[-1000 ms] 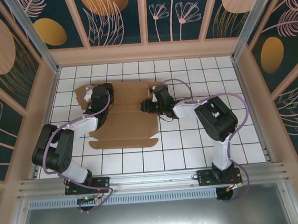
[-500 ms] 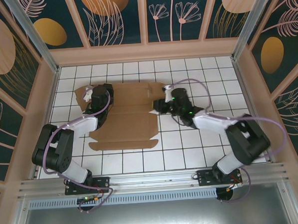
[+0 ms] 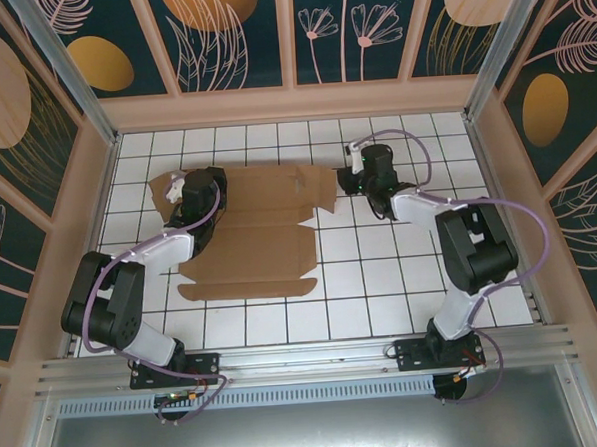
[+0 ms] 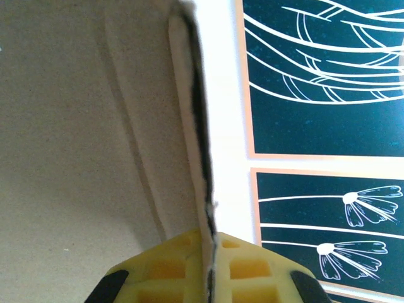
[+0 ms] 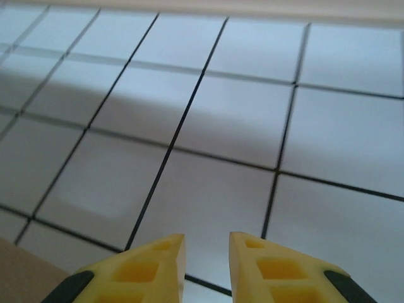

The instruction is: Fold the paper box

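We see the box (image 3: 254, 236) unfolded, with its back panel held up, left of centre on the tiled worktop (image 3: 382, 279).
The left claw (image 3: 189, 189) is clamped on the box's upper-left flap, and in its wrist view the cardboard edge runs between the yellow pads (image 4: 164, 271). The right claw (image 3: 348, 178) sits just beside the box's upper-right corner, narrow and holding nothing. A second ago the right arm reached over the box's right edge. It has since swung toward the upper right, and its claw has narrowed.
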### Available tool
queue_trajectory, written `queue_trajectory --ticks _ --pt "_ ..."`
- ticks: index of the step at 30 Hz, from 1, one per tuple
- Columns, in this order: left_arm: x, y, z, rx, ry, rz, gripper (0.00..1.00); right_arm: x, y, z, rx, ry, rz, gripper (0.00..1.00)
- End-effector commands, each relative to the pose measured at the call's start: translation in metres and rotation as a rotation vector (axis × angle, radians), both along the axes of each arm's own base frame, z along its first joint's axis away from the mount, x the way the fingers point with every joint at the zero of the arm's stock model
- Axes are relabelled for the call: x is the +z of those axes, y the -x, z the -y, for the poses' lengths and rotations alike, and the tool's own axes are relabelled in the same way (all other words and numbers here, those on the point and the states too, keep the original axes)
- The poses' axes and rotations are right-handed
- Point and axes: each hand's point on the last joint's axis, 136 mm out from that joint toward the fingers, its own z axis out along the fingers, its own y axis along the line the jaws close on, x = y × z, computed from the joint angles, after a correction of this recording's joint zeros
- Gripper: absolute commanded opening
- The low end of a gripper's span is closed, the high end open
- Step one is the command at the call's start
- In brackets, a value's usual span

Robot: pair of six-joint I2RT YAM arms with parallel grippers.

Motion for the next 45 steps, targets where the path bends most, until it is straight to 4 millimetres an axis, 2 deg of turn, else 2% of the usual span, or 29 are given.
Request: queue_trajectory --ticks 1,8,13,19,24,30,32,35,40,45 --pt "0.014 -0.004 -0.002 0.004 -0.009 0.016 0.00 -0.008 0.018 -0.031 0.253 0.059 0.004 0.24" --pt "0.012 -0.004 0.000 -0.001 -0.009 0.013 0.00 0.004 0.059 -0.070 0.493 -0.035 0.031 0.28" --pt "0.010 -0.005 0.001 -0.008 -0.006 0.010 0.00 0.013 0.077 -0.098 0.586 -0.071 0.053 0.33" --pt "0.010 -0.004 0.001 -0.010 -0.010 0.010 0.00 0.014 0.077 -0.118 0.600 -0.055 0.053 0.37" --pt "0.009 -0.002 0.000 -0.013 -0.017 0.007 0.00 0.010 0.081 -0.123 0.581 -0.036 0.078 0.44" --pt "0.009 -0.002 0.002 -0.025 -0.014 0.011 0.00 0.004 0.066 -0.116 0.498 0.014 0.102 0.47" --pt "0.009 -0.001 0.003 -0.028 -0.011 0.012 0.00 0.005 0.059 -0.116 0.472 0.021 0.111 0.51" --pt "0.007 0.001 0.002 -0.028 -0.009 0.009 0.00 0.007 0.051 -0.122 0.447 0.030 0.127 0.54" --pt "0.005 0.003 0.002 -0.031 -0.007 0.004 0.00 0.005 0.045 -0.134 0.431 0.054 0.147 0.54" --pt "0.004 0.003 0.003 -0.036 -0.002 -0.003 0.00 0.007 0.040 -0.138 0.415 0.057 0.166 0.55"
